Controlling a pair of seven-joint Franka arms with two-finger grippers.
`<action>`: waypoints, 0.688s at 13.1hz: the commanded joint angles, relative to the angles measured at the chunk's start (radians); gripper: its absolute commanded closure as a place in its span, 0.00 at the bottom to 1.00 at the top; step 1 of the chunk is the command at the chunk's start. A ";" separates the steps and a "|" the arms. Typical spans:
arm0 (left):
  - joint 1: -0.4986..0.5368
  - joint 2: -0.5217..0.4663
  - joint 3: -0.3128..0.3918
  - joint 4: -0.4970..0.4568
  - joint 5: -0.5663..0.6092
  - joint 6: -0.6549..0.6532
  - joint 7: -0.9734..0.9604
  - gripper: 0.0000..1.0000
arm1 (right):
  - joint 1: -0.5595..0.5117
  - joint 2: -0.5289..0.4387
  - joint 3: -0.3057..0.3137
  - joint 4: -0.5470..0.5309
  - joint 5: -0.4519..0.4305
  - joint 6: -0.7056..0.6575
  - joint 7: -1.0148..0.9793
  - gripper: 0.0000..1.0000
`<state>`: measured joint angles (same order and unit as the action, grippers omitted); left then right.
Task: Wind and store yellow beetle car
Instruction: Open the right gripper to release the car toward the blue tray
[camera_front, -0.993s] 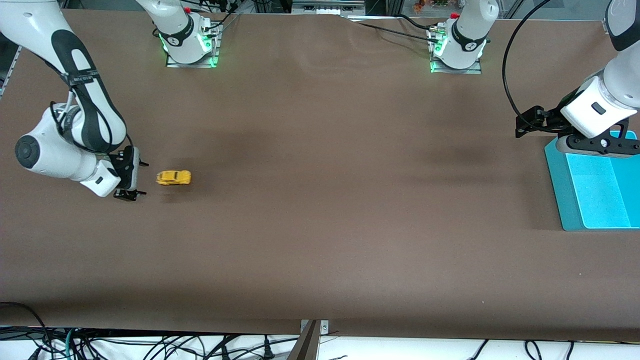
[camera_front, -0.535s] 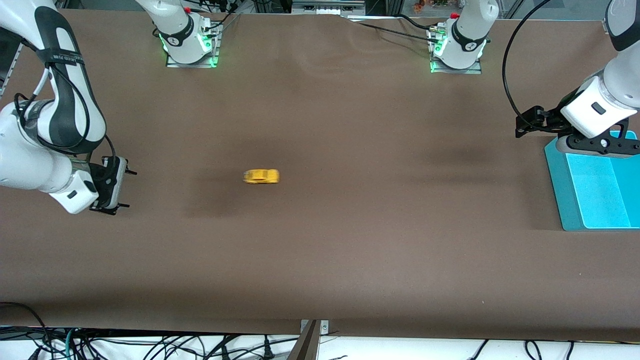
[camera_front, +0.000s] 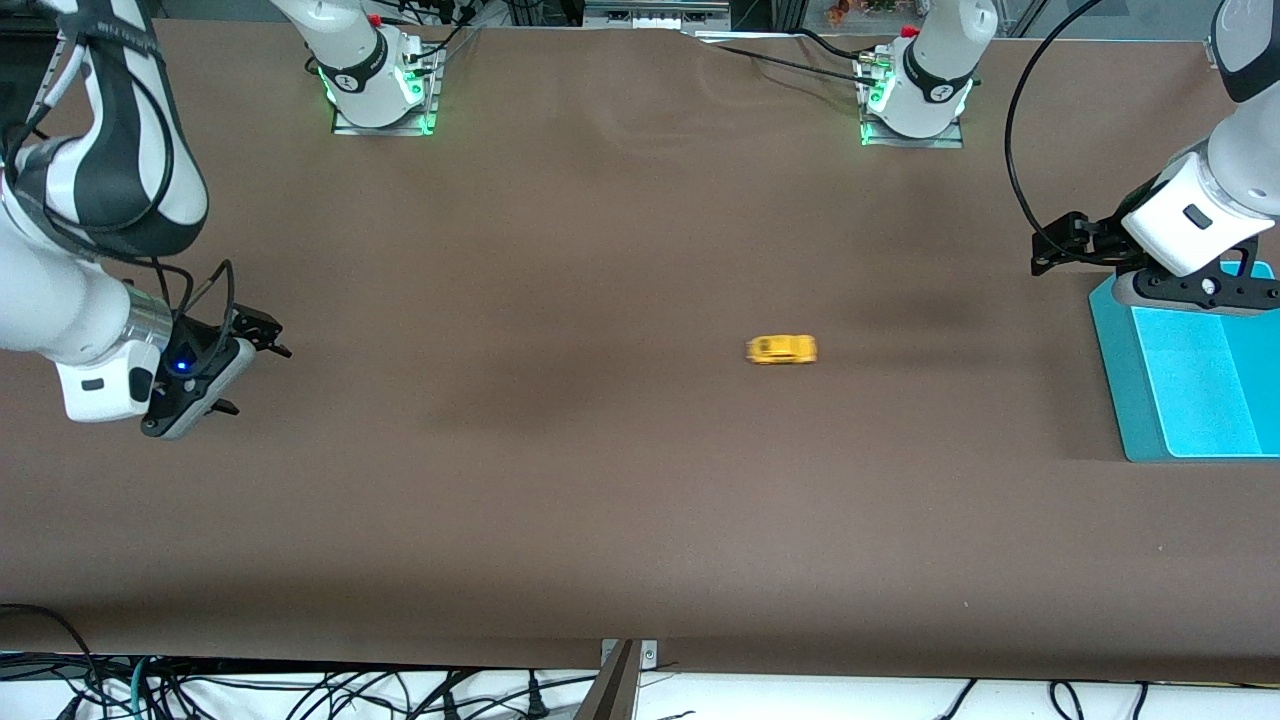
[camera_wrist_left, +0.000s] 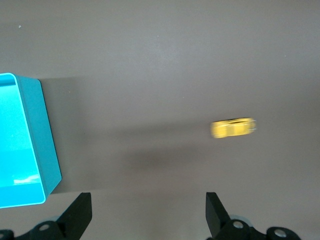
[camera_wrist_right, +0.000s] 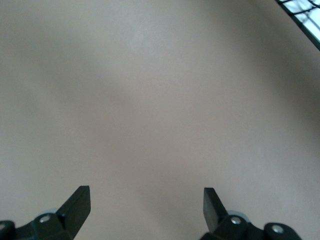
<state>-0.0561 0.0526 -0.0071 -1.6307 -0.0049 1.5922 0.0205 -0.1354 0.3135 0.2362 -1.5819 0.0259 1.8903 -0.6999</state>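
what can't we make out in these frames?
- Car: motion-blurred in front and left wrist views; windows, wheels and which way it faces unreadable.
- Bin: cut off by the front view's edge, partly covered by the left arm; the left wrist view crops it too. Contents not fully visible.
- Left gripper: fingertips barely show in front view, hidden by the hand; wrist view shows it open.
- Right gripper: open; its view shows mostly bare table.
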 joint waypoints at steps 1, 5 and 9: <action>-0.001 0.013 -0.001 0.029 0.017 -0.017 -0.002 0.00 | -0.003 -0.065 0.043 -0.003 -0.050 -0.084 0.242 0.00; -0.001 0.013 -0.001 0.029 0.017 -0.017 -0.002 0.00 | 0.014 -0.144 0.064 -0.004 -0.058 -0.171 0.427 0.00; -0.001 0.013 -0.001 0.028 0.017 -0.017 0.001 0.00 | 0.042 -0.250 0.046 -0.015 -0.064 -0.214 0.560 0.00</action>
<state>-0.0559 0.0528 -0.0070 -1.6307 -0.0049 1.5922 0.0206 -0.1109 0.1248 0.2986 -1.5809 -0.0201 1.7005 -0.1953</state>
